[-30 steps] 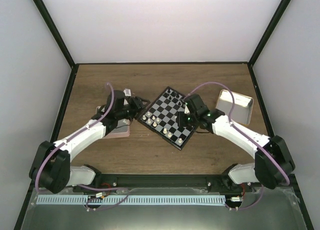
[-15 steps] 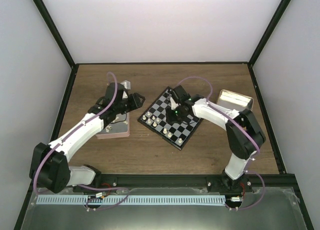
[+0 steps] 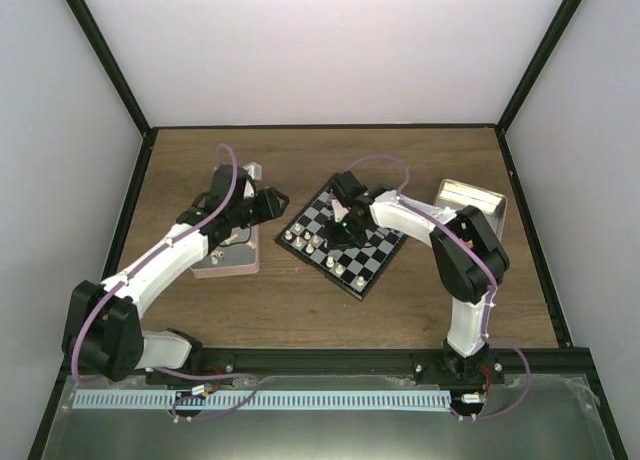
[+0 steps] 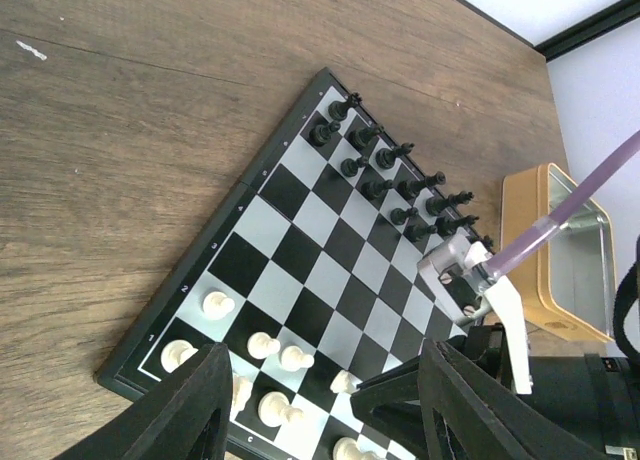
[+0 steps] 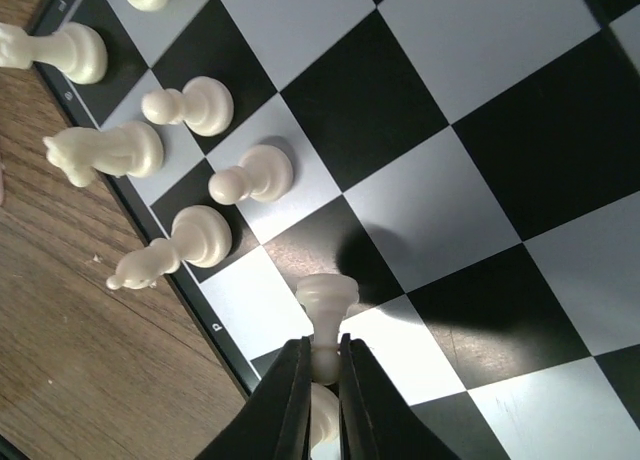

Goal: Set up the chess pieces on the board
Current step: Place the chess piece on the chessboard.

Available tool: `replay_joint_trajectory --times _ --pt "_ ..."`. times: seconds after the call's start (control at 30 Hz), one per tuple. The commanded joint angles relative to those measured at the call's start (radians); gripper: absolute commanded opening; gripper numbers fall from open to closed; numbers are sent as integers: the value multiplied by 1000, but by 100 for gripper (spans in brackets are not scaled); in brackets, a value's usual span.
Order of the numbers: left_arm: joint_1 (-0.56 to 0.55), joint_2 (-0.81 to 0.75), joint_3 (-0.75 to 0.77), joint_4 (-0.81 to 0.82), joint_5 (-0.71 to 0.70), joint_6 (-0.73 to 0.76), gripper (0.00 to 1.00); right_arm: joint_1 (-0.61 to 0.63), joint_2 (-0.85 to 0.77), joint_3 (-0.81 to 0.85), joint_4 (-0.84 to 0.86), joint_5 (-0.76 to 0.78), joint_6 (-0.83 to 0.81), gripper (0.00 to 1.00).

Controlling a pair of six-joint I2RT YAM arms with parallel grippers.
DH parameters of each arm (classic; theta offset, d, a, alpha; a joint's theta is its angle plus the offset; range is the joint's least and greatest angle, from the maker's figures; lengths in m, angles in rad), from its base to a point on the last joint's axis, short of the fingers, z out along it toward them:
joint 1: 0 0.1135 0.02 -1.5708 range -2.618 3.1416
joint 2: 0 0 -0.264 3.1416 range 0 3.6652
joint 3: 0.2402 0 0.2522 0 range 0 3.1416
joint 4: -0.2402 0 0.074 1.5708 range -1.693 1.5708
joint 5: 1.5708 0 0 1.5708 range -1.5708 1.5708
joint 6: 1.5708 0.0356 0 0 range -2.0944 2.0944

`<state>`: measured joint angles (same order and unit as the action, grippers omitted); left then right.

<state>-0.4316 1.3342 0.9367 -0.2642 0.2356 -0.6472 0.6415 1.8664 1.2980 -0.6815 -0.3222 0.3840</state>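
The board lies at an angle mid-table, black pieces along its far side and white pieces along its near left side. My right gripper is shut on a cream-white pawn by its neck, base down, low over a square beside the white rows. From above, the right gripper is over the board's left half. My left gripper is open and holds nothing, hanging off the board's left corner, above the pink tray's far end.
A pink square tray lies left of the board under the left arm. A tan box with a silvery inside stands to the right, behind the right arm. Black frame rails border the wooden table.
My right gripper has swung left across the board toward the white side, carrying the pawn. The left gripper moved back a little earlier and has since held still.
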Motion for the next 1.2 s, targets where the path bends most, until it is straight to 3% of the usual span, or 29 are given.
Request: replay_joint_trajectory --times 0.0,0.2,0.5,0.67,1.17 --pt "9 13 -5 12 23 21 53 10 17 54 -30 -8 -19 9" --pt "11 20 -11 16 29 20 53 15 24 62 -23 -5 -20 20" --pt "11 27 -13 18 34 18 53 20 32 52 -10 2 -17 18" --pt "13 26 -18 17 34 18 54 24 39 50 3 14 -11 10" --pt "18 9 -23 -1 2 17 53 25 43 32 63 66 14 12"
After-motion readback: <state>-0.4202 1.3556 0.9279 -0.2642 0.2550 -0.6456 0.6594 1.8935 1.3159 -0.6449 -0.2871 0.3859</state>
